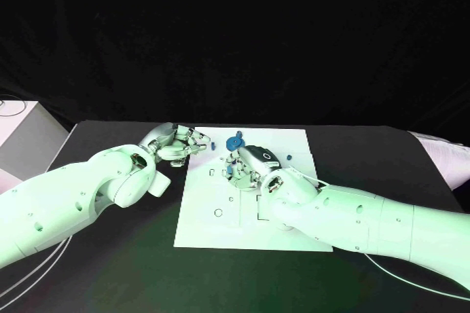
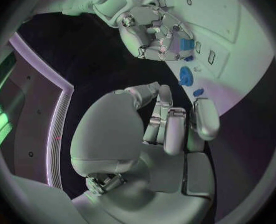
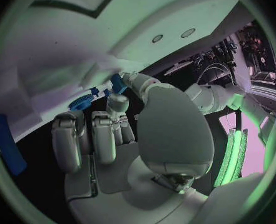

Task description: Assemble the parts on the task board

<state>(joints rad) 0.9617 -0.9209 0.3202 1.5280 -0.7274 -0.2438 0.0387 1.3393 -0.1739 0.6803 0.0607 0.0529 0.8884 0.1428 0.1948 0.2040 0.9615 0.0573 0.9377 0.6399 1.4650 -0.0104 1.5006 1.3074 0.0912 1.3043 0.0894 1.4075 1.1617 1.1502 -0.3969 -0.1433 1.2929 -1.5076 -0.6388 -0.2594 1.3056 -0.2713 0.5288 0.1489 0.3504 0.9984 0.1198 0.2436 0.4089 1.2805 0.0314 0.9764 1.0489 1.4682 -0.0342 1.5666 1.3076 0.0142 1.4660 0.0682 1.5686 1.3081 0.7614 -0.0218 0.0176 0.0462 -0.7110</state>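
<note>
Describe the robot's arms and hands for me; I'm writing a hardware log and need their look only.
Both arms are smooth, rounded white shells with small dark holes along them. The left hand and right hand are silver metal with many jointed fingers and exposed mechanics at the knuckles. In the wrist views the fingers have pale, blocky, rounded segments behind a domed palm cover. Thin cables trail beneath each forearm.

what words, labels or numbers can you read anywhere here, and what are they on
None can be read.
White flat task board: small dark outline marks, rectangles and rings, which are shapes and not letters or digits.
Small blue plastic parts: no marking visible.
Silver many-fingered left hand and silver many-fingered right hand: no label or brand legible.
</note>
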